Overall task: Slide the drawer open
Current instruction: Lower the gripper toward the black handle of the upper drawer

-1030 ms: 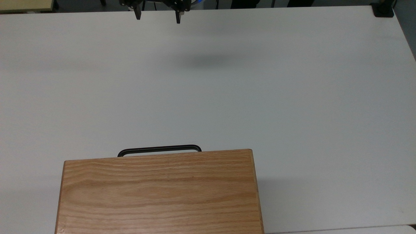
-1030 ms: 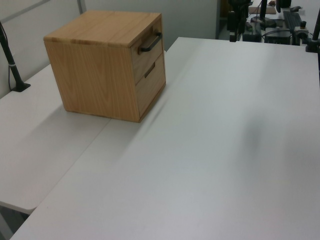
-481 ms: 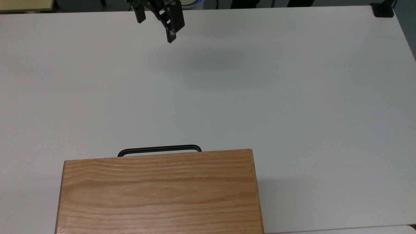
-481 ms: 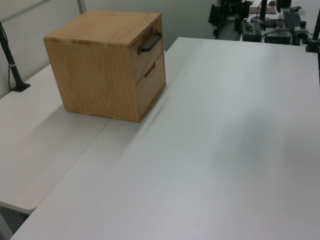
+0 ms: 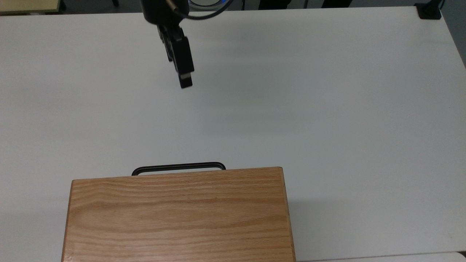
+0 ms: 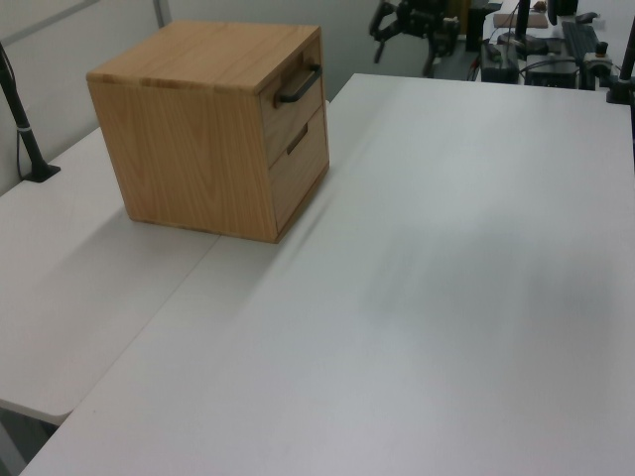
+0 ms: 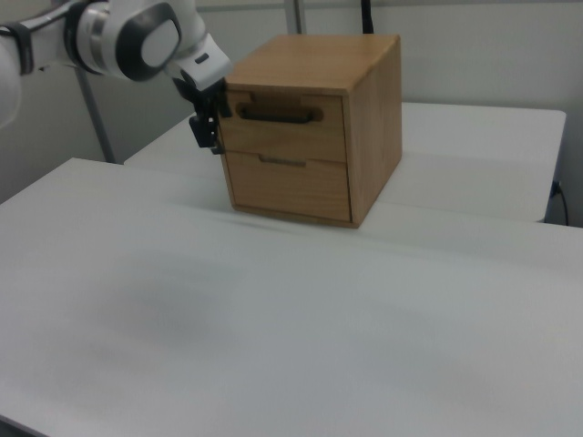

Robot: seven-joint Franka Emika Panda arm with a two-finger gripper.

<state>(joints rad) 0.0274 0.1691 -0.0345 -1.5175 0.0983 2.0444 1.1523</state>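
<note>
In the top view, the light oak wooden cabinet sat at 6 o'clock on the white table. Its upper oak drawer was pushed fully in, flush with the cabinet front. The drawer's long thin black metal bar handle jutted toward 12 o'clock. Farther off, near 11 o'clock, the black two-finger gripper hung above the table, well apart from the handle. In the left view its fingers looked spread apart, holding nothing.

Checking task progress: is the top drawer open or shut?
Shut. The drawer front sits flush with the cabinet; the gripper is apart from its handle.
</note>
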